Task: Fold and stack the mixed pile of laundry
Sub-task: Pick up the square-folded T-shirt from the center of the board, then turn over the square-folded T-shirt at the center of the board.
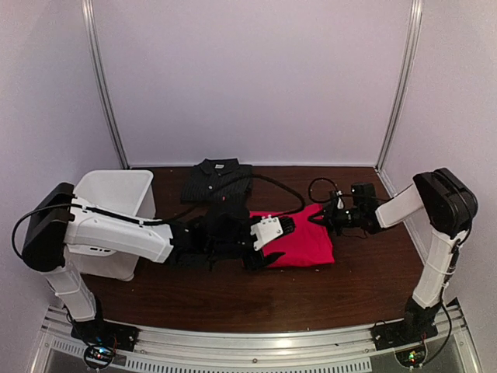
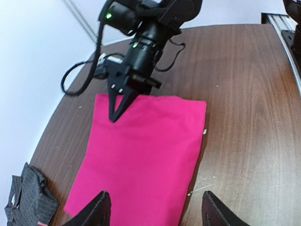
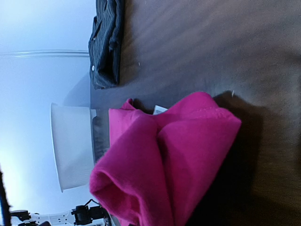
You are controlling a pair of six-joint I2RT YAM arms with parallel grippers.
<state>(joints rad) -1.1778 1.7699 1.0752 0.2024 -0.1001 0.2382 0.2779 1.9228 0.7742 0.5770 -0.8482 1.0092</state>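
Observation:
The red T-shirt (image 1: 303,241) lies folded in a flat rectangle at the table's middle; it also shows in the left wrist view (image 2: 141,160). The dark pinstriped shirt (image 1: 217,180) lies folded behind it, apart from it. My left gripper (image 1: 276,242) hovers open over the T-shirt's left end, its jaws wide apart and empty (image 2: 155,209). My right gripper (image 1: 320,217) is at the T-shirt's far right corner, fingers closed to a point (image 2: 117,110) on the cloth. In the right wrist view bunched red fabric (image 3: 164,165) fills the front and hides the fingers.
A white plastic bin (image 1: 116,203) stands at the left, beside my left arm. The dark shirt shows at the lower left of the left wrist view (image 2: 28,200) and at the top of the right wrist view (image 3: 106,42). Black cables (image 1: 283,190) loop in the air from my arms, above the table.

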